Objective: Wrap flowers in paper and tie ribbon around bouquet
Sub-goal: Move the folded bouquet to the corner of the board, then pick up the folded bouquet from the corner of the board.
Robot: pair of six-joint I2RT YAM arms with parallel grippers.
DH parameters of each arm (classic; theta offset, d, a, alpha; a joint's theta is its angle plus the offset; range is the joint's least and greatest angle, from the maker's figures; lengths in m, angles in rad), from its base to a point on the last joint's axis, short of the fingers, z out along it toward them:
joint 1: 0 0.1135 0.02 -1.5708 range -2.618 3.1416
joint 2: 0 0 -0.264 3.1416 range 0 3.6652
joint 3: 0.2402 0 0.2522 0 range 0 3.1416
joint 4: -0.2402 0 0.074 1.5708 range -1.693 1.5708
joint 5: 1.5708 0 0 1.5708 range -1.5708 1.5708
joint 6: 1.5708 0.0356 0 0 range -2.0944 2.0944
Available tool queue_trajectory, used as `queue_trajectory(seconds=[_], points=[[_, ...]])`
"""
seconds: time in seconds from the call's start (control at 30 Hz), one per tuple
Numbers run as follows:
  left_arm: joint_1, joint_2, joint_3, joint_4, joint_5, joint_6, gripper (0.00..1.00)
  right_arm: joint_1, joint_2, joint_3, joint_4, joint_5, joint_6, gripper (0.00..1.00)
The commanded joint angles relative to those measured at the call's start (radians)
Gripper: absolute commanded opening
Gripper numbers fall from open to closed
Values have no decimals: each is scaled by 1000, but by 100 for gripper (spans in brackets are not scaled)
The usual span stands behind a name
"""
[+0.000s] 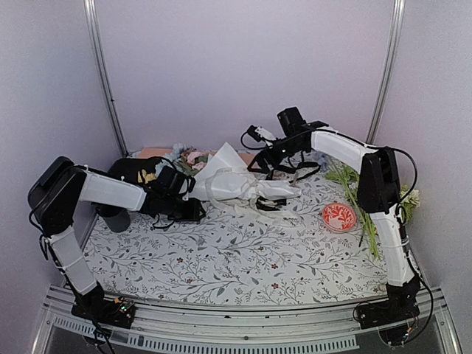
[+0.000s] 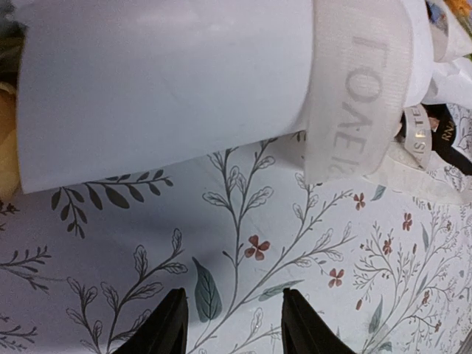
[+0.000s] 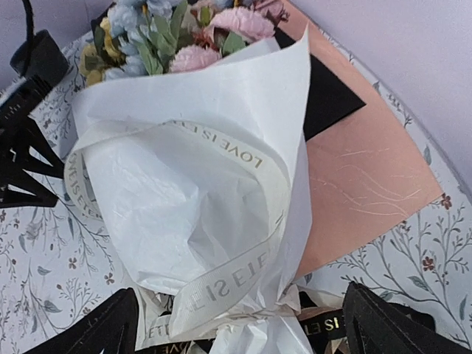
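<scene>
I see right gripper [image 3: 240,295] spread wide, gripping nothing | bouquet [image 3: 243,96] narrow end between its fingers | ribbon [image 3: 228,147] looped round the paper [image 3: 169,214] just ahead | flowers [image 3: 221,26] at far end | peach sheet [image 3: 361,184] ahead-right | left gripper [image 2: 234,313] parted, empty, bouquet just ahead.

Floral-print table [image 1: 243,258] — on it the bouquet [image 1: 236,181], a peach sheet [image 3: 369,184], a red-patterned disc [image 1: 339,217].

The bouquet [image 3: 184,221] lay sideways, overlapping the peach sheet [image 3: 369,184]: crinkled white paper [image 3: 243,96] cone, lettered cream ribbon [image 3: 217,284] looped around it, pink and blue flowers [image 3: 199,44] at its mouth.
</scene>
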Motion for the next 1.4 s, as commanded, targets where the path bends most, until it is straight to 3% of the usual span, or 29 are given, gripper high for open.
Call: queue_trajectory(seconds=[0.0,0.2,0.27,0.5,0.73,1.07,1.2,1.37], points=[[5,-20,-17,8,2,18,44,7,121,18,-71,115,-61,99],[5,-10,-22,15,13,13,44,40,147,-15,-47,128,-129,100],[5,-8,-23,15,14,14,44,48,177,-8,-37,157,-128,95],[5,-11,-26,8,9,21,44,55,128,-78,71,113,-64,52],[5,-18,-37,12,8,21,44,62,27,-133,80,104,-136,29],[17,-84,-85,20,-4,7,44,66,-216,-163,103,64,35,20],[20,-169,-126,16,-16,0,44,90,-300,-217,106,109,168,20],[20,-301,-180,-5,-34,0,45,160,-442,-328,148,180,416,12]])
